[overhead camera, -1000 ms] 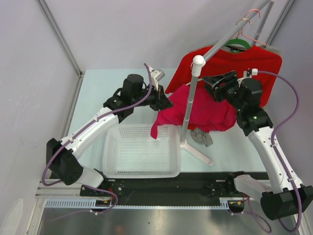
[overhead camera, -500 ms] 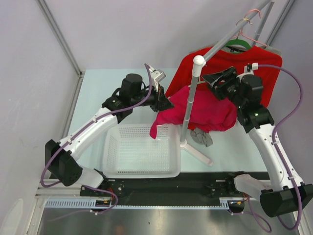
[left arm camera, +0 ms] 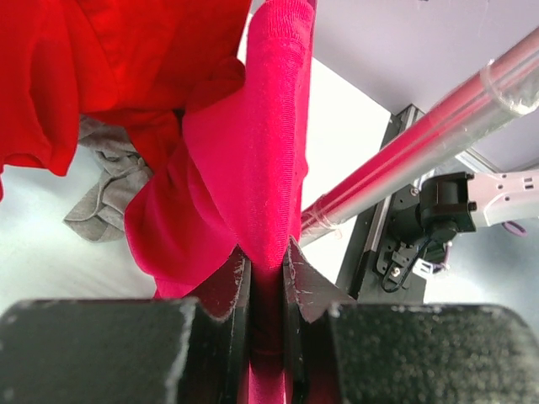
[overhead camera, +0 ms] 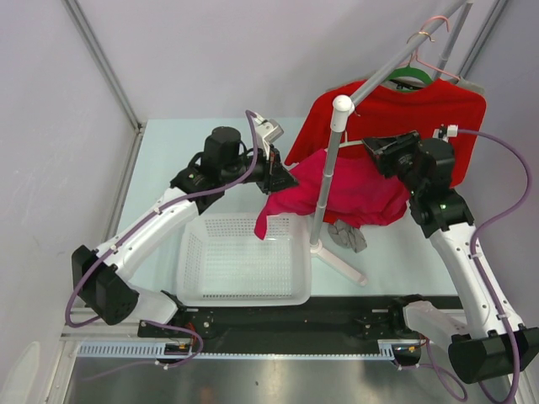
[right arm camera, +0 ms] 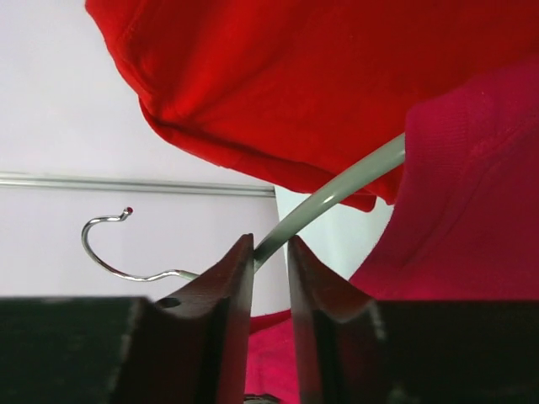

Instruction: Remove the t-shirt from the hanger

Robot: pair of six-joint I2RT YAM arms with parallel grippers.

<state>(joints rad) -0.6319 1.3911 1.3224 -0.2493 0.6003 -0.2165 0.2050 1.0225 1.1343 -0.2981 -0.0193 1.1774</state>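
Note:
The crimson t-shirt (overhead camera: 358, 192) hangs bunched beside the stand post, still partly over the pale grey hanger (right arm camera: 337, 198). My left gripper (overhead camera: 282, 178) is shut on a fold of the t-shirt (left arm camera: 253, 168), the cloth pinched between its jaws (left arm camera: 265, 252), and a corner droops over the basket. My right gripper (overhead camera: 381, 151) is closing on the hanger's grey arm, which runs between its jaws (right arm camera: 269, 246). The thin metal hook (right arm camera: 105, 252) hangs free, off the rail. Most of the hanger is hidden by cloth in the top view.
A scarlet t-shirt (overhead camera: 404, 109) hangs on a green hanger (overhead camera: 408, 77) from the slanted rail (overhead camera: 396, 59), with a pink wire hanger (overhead camera: 431, 34) above. The stand post (overhead camera: 324, 194) rises mid-table. A white basket (overhead camera: 244, 263) sits front left. Grey cloth (overhead camera: 347, 236) lies by the stand's foot.
My right gripper has moved a little right along the hanger, turning its wrist. My left gripper has turned slightly, and the drooping corner has barely shifted.

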